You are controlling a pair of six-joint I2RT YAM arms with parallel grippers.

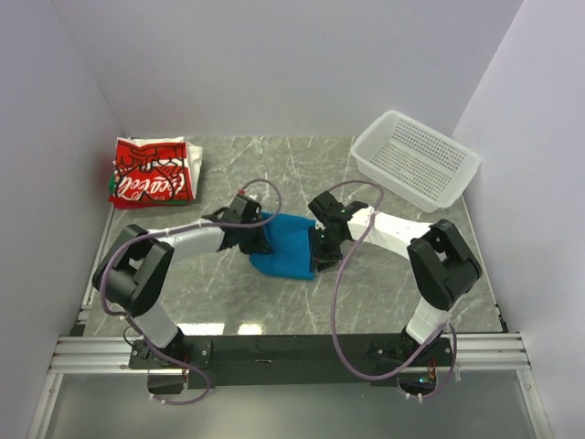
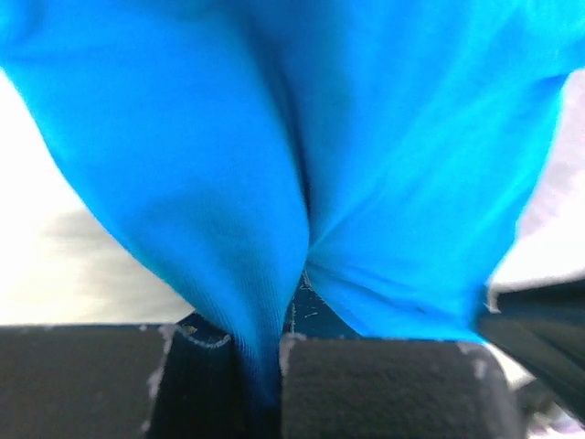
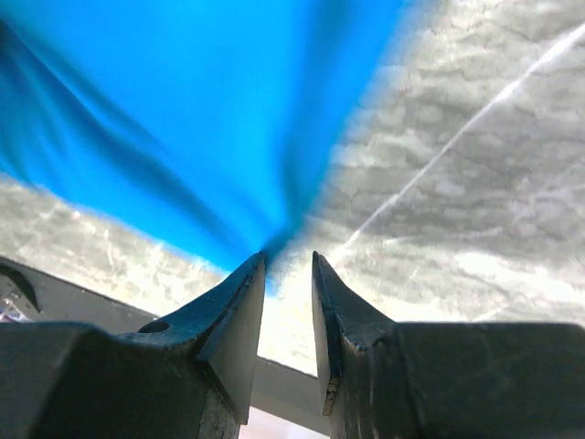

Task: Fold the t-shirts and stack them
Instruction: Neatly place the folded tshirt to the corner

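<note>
Blue t-shirt lay bunched at the centre of the table. Your left gripper was clamped on its left side, your right gripper slightly open at its right edge. Red-and-white t-shirt sat folded at the far-left corner.

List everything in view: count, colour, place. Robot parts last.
blue t-shirt: one, bright blue, bunched at the table's centre between both grippers
red-and-white t-shirt: one, red with white lettering, folded, far left corner
basket: one, white, perforated, far right corner
table: one, grey marbled
cables: two, purple, looping over the near half of the table
left gripper: one, black, shut on the blue t-shirt
right gripper: one, black, jaws slightly apart at the blue t-shirt's edge; grip unclear
</note>
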